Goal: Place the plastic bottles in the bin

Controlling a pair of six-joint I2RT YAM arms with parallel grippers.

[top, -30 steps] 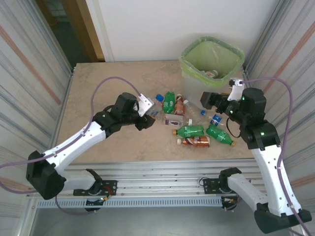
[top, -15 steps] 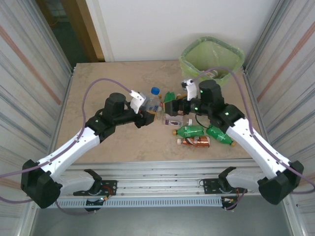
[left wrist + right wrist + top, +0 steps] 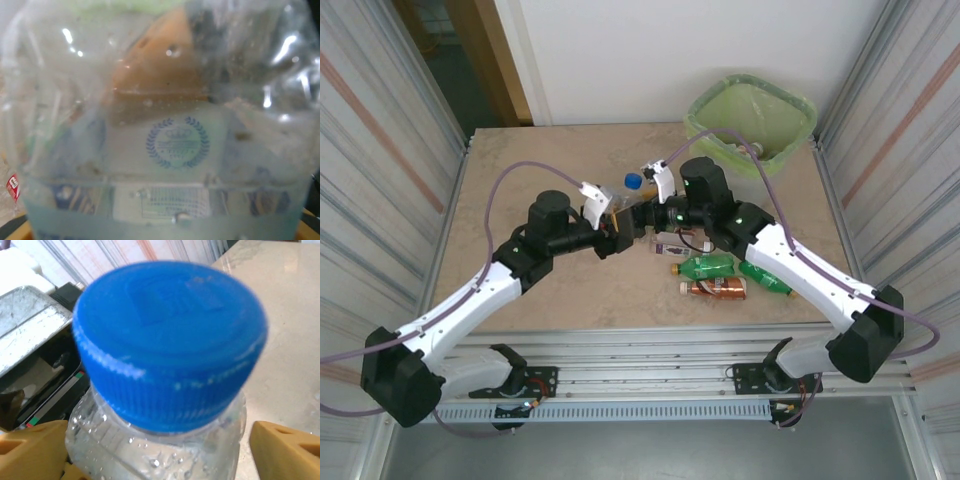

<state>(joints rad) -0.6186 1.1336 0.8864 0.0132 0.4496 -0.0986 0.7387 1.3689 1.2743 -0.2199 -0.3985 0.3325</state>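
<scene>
Left claw pinched the clear, blue-capped plastic bottle; right claw stood spread astride its neck. Early release could drop it onto the beige desk.

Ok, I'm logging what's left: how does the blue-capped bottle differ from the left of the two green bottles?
The blue-capped bottle is clear; the green bottle is tinted green. The blue-capped bottle stands upright in the left end effector; the green bottle lies on its side on the table. Both are outside the bin.
</scene>
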